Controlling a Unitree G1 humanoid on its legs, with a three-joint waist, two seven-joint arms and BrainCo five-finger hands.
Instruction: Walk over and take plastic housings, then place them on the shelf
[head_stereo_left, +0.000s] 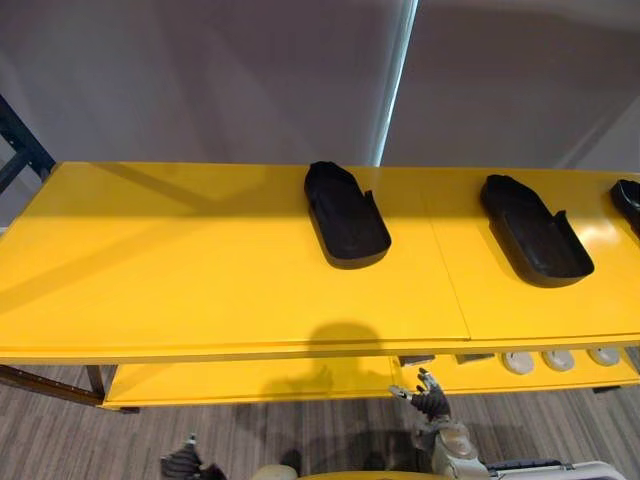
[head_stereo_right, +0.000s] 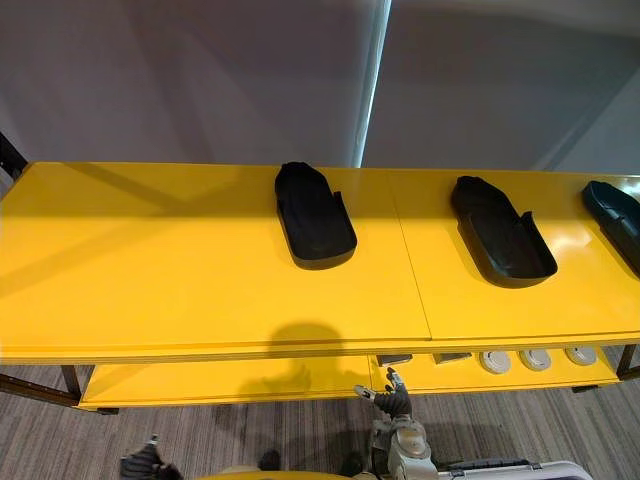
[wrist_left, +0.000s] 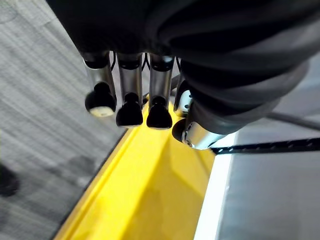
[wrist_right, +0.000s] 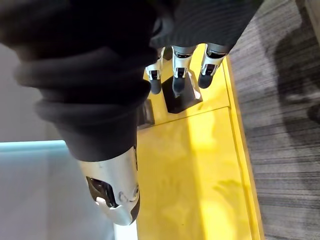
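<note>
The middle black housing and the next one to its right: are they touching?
Apart. In the left eye view a broad strip of bare yellow top lies between the middle housing and the next housing.

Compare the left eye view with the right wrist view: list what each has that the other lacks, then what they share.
Left eye view alone: the top shelf with black plastic housings, round discs on the lower shelf, and the left hand. Right wrist view alone: the straight fingers of the right hand, tips hanging over a small dark block. Shared: the right hand, the yellow lower shelf, the grey floor.
</note>
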